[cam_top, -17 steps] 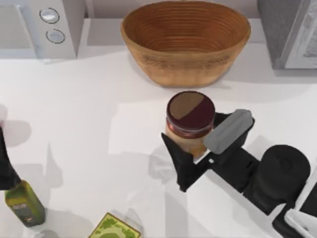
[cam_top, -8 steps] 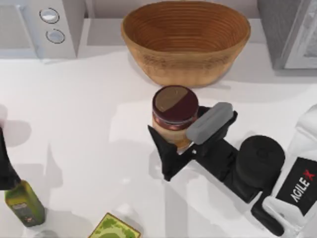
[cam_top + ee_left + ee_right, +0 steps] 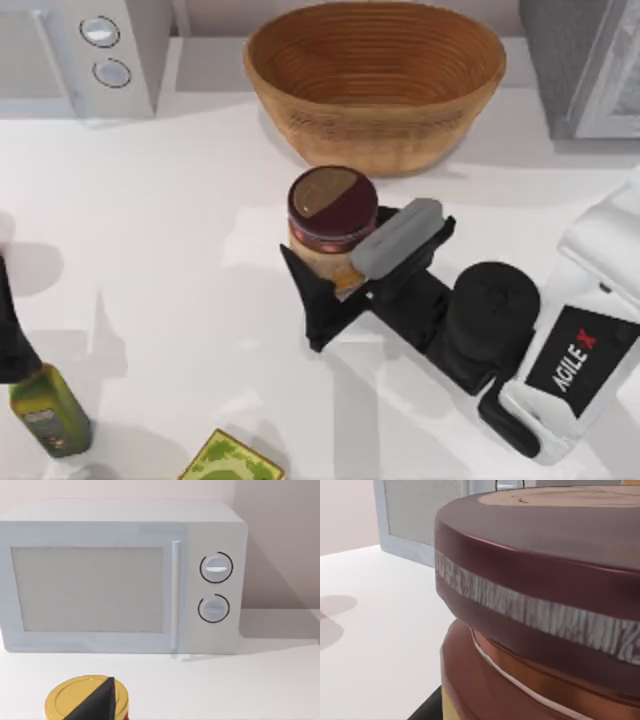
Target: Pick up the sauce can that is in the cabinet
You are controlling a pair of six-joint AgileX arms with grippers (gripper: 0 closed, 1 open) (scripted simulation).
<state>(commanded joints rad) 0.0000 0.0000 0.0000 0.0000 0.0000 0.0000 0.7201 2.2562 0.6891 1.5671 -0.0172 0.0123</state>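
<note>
1. My right gripper [image 3: 345,270] held the sauce can [image 3: 331,222] between its two fingers, one dark finger on the near side and one grey-capped finger on the side toward the table's right. The fingers were closed on the can's tan label, below the maroon rim, so the lid stayed free.
2. The can stood upright in the grip, its maroon top and tan-gold patch facing the overhead camera. I judged this attitude kept the contents level and the grip square on the cylindrical wall.
3. The can was out on the open table [image 3: 180,250], just in front of the basket [image 3: 375,80], and well apart from the cabinet [image 3: 585,65] at the far right corner. It was not inside the cabinet.
4. In the right wrist view the can [image 3: 545,580] sat very close to the lens, consistent with a deep grasp.
5. The basket held nothing that I could see. The cabinet's interior was not visible, so its contents cannot be stated.
6. My left arm [image 3: 12,335] was parked at the table's left edge; I cannot tell how its fingers stood. Beside it were a green oil bottle [image 3: 48,410] and a green box [image 3: 232,462].
7. The left wrist view faced the microwave [image 3: 120,575], door shut, with a yellow-lidded can [image 3: 85,702] in front of it.
</note>
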